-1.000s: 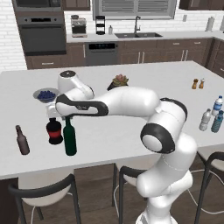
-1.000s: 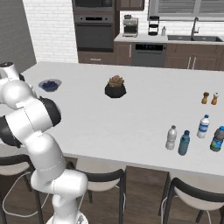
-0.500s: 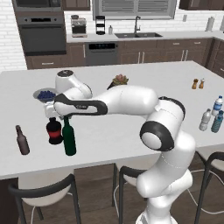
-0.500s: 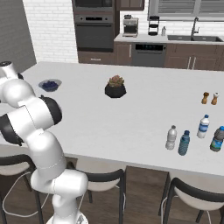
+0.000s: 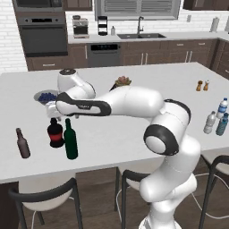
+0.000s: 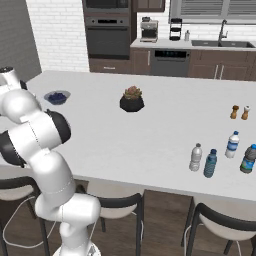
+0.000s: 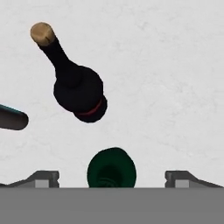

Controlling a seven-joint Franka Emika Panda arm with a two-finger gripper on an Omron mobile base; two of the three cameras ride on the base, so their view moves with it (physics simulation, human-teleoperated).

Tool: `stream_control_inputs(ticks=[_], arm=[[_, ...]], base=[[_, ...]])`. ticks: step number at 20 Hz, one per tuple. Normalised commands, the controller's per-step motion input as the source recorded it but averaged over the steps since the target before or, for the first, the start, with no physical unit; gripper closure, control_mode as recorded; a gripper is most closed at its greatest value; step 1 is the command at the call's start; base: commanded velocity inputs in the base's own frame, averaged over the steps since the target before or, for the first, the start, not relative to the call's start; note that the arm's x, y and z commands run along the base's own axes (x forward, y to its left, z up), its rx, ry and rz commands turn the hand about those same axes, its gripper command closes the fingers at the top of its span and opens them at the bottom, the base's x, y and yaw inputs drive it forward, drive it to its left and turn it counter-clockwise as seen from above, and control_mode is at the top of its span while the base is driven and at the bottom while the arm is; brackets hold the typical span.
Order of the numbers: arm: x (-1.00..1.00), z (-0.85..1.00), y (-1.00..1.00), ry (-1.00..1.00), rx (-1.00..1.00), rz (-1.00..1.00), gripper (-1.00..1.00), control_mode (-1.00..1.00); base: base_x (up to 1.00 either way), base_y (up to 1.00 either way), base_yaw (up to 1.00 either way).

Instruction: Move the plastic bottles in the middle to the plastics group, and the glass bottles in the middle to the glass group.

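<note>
My white island counter (image 5: 134, 134) carries the green bottle (image 5: 70, 139) beside the black red-labelled bottle (image 5: 55, 133) and a brown bottle (image 5: 22, 143) — plus a blueberry bowl (image 5: 44, 96), a potted plant (image 6: 132, 99), two shakers (image 6: 239, 112) and four plastic bottles (image 6: 196, 157).

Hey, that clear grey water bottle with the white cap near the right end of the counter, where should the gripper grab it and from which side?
Take the clear grey bottle around its straight body below the cap, coming in level from the stool side. It stands upright, and the blue-tinted bottle stands close beside it on its right, so the jaws probably need to straddle it carefully.
</note>
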Motion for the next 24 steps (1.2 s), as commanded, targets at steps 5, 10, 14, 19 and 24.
stream_control_inputs(ticks=[5,10,14,19,24], arm=[[-0.2,0.36,-0.35,0.0,0.02,0.0,-1.0,-1.0],[-0.25,0.3,-0.72,0.0,0.01,0.0,-1.0,-1.0],[-0.21,0.2,-0.91,0.0,0.01,0.0,-1.0,-1.0],[-0.18,0.18,-0.94,0.0,0.01,0.0,-1.0,-1.0],[-0.21,0.16,-0.95,0.0,0.02,0.0,-1.0,-1.0]], base=[[0.0,0.0,0.0],[0.0,0.0,0.0],[0.0,0.0,0.0],[0.0,0.0,0.0],[0.0,0.0,0.0]])
